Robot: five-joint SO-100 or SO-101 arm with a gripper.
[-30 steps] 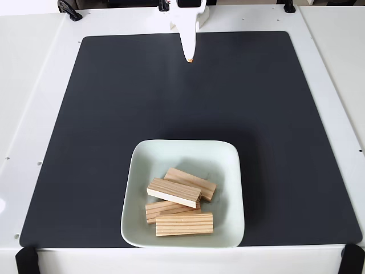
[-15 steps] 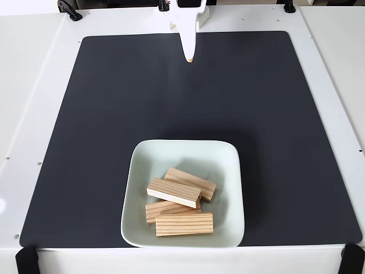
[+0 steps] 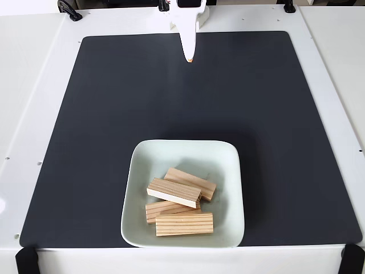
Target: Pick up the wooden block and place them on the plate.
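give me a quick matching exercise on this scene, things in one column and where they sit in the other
Things:
1. wooden blocks
2. plate
3. gripper
4. black mat

Places:
A. top edge of the fixed view, over the mat's far end
B. piled inside the plate
C. covering the white table
D. on the mat's near edge

Pairs: 1-B, 2-D, 3-A, 4-C

In the fixed view the plate (image 3: 231, 171) is a pale mint-white square dish with rounded corners and a raised rim, and it sits near the bottom edge of the picture. All four wooden blocks lie inside it — light-tan bars with lengthwise grain lines. The front block (image 3: 184, 224) lies almost level. Just behind it a second block (image 3: 162, 209) is partly covered. A third block (image 3: 174, 193) rests on top, tilted, and the fourth block (image 3: 194, 181) lies behind it — also slanted.
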